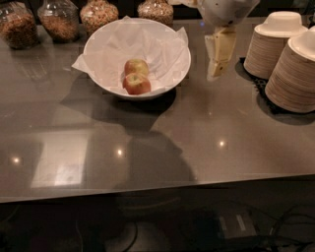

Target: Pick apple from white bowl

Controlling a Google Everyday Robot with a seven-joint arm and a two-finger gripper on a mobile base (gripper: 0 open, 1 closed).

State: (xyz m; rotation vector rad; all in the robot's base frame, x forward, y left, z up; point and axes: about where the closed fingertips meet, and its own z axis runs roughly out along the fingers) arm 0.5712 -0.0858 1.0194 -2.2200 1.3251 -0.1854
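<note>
Camera view has the apple (137,84) lying inside the white bowl (162,90), on the front part of its bottom. It is deep red with a yellowish patch on top. Just behind it, touching or almost touching, lies a second apple (137,66), paler and yellow-green. Both rest on a crumpled white paper liner (160,47) that covers the inside of the bowl and sticks out over the rim on the left and at the back.

The bowl stands on a dark grey glossy counter (206,142). Nothing covers the apples from above; only the rim and the raised paper stand between them and the sides.

The gripper (216,71) hangs to the right of the bowl, outside its rim, pointing down at the counter and well apart from the apples. It holds nothing, and whether it is open or closed I cannot tell.

Behind the bowl stands a row of four glass jars (99,15) with brownish contents. Far right of the bowl, beyond the gripper, stand two stacks of beige paper bowls (273,47).
</note>
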